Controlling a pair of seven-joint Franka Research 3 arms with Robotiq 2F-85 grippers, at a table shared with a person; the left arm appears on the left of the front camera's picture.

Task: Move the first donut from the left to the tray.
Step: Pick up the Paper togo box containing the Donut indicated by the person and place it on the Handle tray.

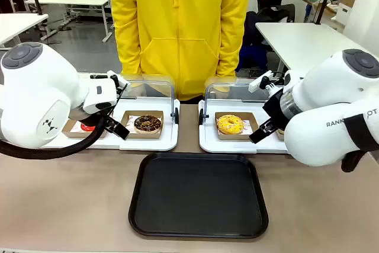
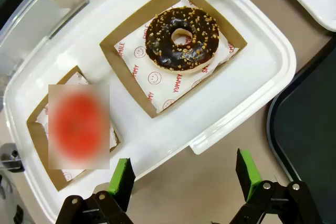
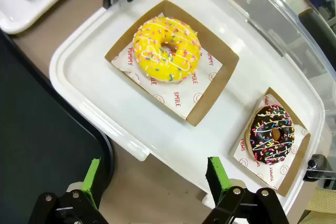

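Paper liners under the donuts read "SMILE" and "YUMMY" in red, beside smiley faces; the right arm's casing shows "RANK" and "OT", the rest cut off. The first donut from the left [image 1: 87, 127] sits in its brown holder [image 2: 59, 179] at the left end of the left display tray [image 2: 252, 85], toward the counter's [image 1: 71, 205] far-left corner; the left arm hides most of it, and in the wrist view it is a red blur. The tray [image 1: 198, 197] lies at the middle of the counter's near edge. The left hand [image 2: 184, 167] and right hand [image 3: 154, 176] each have 2 green pads spread wide, gripping nothing; a chocolate donut [image 2: 182, 38] and a yellow donut [image 3: 167, 50] lie beyond them.
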